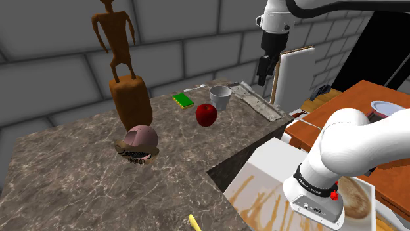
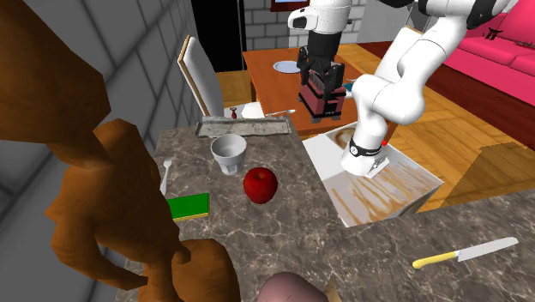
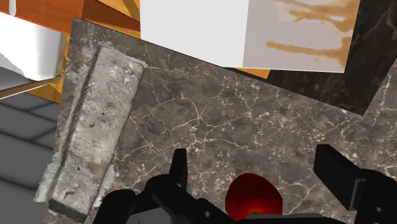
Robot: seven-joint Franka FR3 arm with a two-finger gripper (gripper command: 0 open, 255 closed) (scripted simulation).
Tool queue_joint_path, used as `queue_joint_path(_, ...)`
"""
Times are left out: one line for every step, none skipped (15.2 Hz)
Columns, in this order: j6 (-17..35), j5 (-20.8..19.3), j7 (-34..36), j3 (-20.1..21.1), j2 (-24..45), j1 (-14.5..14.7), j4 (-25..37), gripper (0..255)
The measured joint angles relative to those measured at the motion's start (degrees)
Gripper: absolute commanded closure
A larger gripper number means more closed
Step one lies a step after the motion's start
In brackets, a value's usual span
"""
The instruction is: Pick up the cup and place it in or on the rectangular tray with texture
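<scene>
We see only part of the red apple [image 3: 253, 194]: it sits between the spread fingers of the gripper [image 3: 254, 156], and the hand's black body covers its near half. Well away from the gripper, the knife [image 1: 194, 222] is cut by the shoulder view's bottom edge, leaving only a yellow end.

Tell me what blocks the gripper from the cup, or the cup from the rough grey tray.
Nothing visible does. The open gripper hangs in free air above. The cup stands beside the grey tray, bare counter between them; the red apple sits on the cup's other side.
</scene>
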Motion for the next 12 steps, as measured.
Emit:
queue_joint_path(0.0,0.0,0.0,0.0,0.0,0.0,0.0,0)
queue_joint_path(0.8,-0.1,0.1,0.0,0.9,0.0,-0.1,0)
queue_joint_path(2.1,-0.4,0.1,-0.2,2.3,-0.1,0.1,0)
queue_joint_path(3.7,-0.5,0.4,-0.1,4.0,-0.1,0.1,0)
queue_joint_path(5.4,-0.8,0.6,-0.2,5.6,-0.2,-0.2,0)
queue_joint_path(7.4,-1.0,1.0,-0.2,7.7,-0.2,-0.2,0)
queue_joint_path(8.9,-1.2,1.3,-0.1,9.7,-0.2,0.2,0)
queue_joint_path(10.5,-1.3,1.7,0.0,11.7,-0.2,0.6,0)
queue_joint_path(12.2,-1.5,2.1,0.1,14.1,-0.2,1.2,0)
queue_joint_path(14.0,-1.8,2.3,0.0,16.5,-0.4,1.7,0)
queue_joint_path(15.5,-2.2,2.4,-0.2,18.4,-0.5,2.0,0)
queue_joint_path(16.9,-2.4,2.6,-0.2,20.5,-0.6,2.6,0)
